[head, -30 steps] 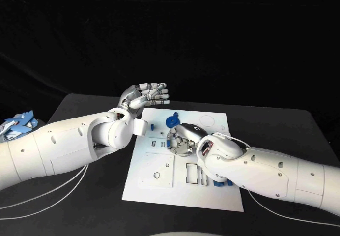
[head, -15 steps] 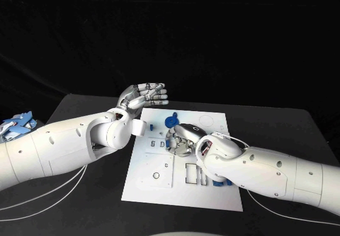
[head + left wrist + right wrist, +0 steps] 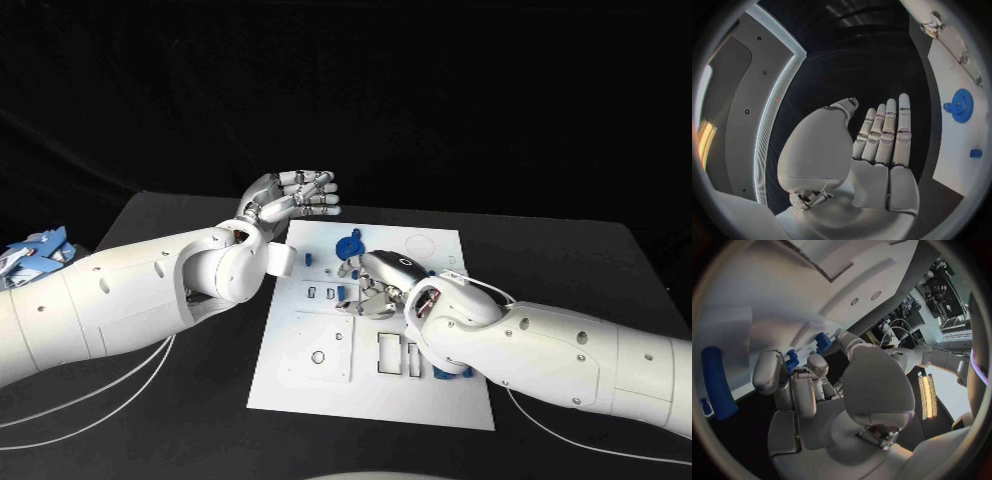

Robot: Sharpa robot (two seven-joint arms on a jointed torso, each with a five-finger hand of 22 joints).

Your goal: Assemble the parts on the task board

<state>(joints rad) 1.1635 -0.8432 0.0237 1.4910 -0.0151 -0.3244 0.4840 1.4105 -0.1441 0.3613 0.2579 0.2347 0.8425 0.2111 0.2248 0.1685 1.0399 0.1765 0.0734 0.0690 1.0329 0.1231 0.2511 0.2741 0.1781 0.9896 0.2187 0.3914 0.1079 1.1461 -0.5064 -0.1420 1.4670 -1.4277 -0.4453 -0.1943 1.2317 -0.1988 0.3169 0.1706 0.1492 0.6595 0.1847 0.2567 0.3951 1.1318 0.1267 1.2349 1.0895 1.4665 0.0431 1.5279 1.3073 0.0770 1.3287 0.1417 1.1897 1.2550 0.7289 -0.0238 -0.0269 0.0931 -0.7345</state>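
Observation:
The white task board lies mid-table. A round blue part stands near the board's far edge, and more blue parts sit at its near right. My right hand is over the board's middle, fingers curled above it. In the right wrist view small blue parts show by the fingertips; I cannot tell whether one is held. A long blue piece lies beside the hand. My left hand hovers past the board's far left corner, fingers straight, holding nothing. The left wrist view shows the round blue part on the board.
A heap of blue and white pieces lies at the table's left edge. White cables trail across the table under my left arm. Rectangular slots open in the board's near half.
My right hand has shifted very slightly over the board's middle. The left hand stays raised in the same place.

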